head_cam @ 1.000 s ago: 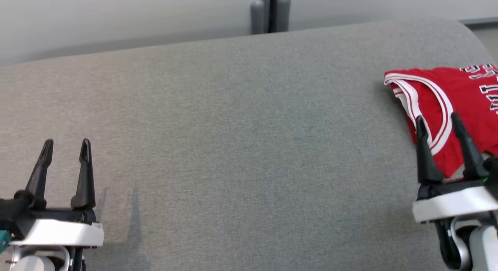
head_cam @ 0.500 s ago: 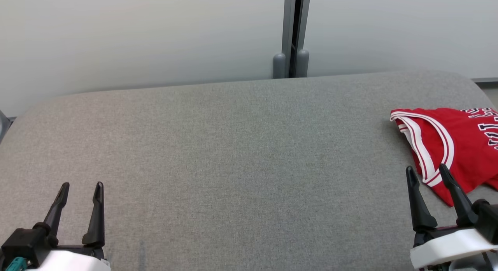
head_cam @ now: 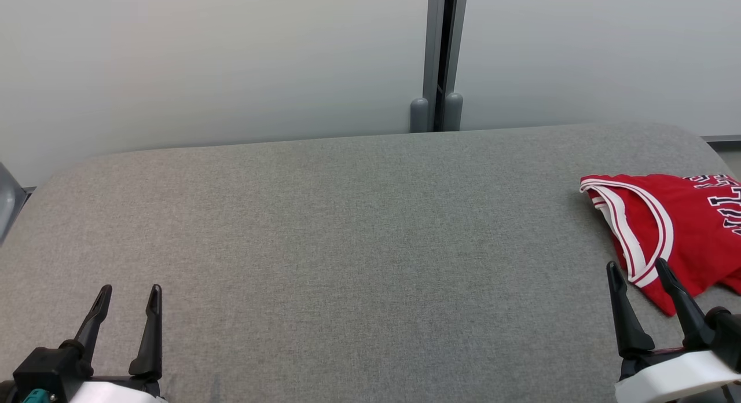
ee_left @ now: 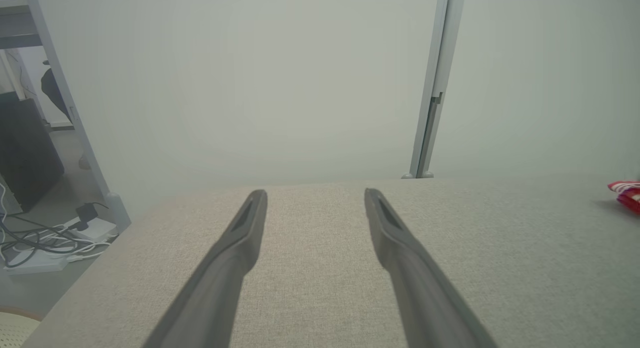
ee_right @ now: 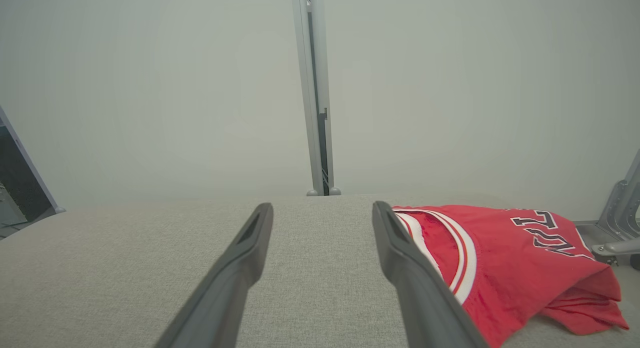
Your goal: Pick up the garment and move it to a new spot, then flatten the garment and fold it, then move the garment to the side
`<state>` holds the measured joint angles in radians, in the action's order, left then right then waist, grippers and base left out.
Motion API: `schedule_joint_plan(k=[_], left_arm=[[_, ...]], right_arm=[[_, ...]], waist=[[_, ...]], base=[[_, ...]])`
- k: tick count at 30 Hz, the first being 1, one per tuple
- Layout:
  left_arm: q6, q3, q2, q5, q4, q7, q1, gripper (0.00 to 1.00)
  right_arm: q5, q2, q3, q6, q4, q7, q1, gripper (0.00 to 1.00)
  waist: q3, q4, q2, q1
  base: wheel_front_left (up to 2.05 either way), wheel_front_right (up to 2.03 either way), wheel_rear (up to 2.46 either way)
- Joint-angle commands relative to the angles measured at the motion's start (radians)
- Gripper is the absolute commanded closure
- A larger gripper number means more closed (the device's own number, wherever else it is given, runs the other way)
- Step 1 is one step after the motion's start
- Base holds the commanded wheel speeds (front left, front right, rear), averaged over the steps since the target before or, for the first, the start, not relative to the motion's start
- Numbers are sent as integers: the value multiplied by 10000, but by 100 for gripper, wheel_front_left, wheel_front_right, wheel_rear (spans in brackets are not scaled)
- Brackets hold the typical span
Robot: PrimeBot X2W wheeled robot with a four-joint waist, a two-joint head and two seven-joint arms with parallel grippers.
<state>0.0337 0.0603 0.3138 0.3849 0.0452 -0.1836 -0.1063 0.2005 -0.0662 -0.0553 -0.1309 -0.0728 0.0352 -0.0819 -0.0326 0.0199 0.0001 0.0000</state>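
Note:
A red jersey with white trim and dark lettering lies folded at the right end of the grey table; the right wrist view has the jersey just right of my fingers. My right gripper is open and empty at the lower right, its fingertips at the jersey's near edge. My left gripper stands open and empty at the lower left, far from the garment. The left wrist view catches a corner of the jersey at its right edge, with the left gripper open over bare cloth.
A pale wall with a grey vertical post runs behind the table. Cables and a power strip lie on the floor off the table's left end. A grey metal bracket stands past the table's right end.
The head camera has tilted up, so the table and both grippers sit lower in the picture and more wall shows. The jersey lies as before, and both grippers have stayed open.

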Motion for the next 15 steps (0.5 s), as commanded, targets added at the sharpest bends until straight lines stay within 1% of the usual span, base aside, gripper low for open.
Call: schedule_joint_plan(k=[1, 15], left_arm=[[41, 13, 81, 61, -33, 34, -7, 0], [117, 68, 122, 182, -114, 197, -33, 0]], right_arm=[[55, -58, -23, 3, -44, -22, -78, 0], [118, 33, -9, 3, 91, 51, -96, 0]], waist=[[-14, 22, -1, 0], [-78, 7, -1, 0]], base=[[0, 0, 0], [0, 0, 0]])
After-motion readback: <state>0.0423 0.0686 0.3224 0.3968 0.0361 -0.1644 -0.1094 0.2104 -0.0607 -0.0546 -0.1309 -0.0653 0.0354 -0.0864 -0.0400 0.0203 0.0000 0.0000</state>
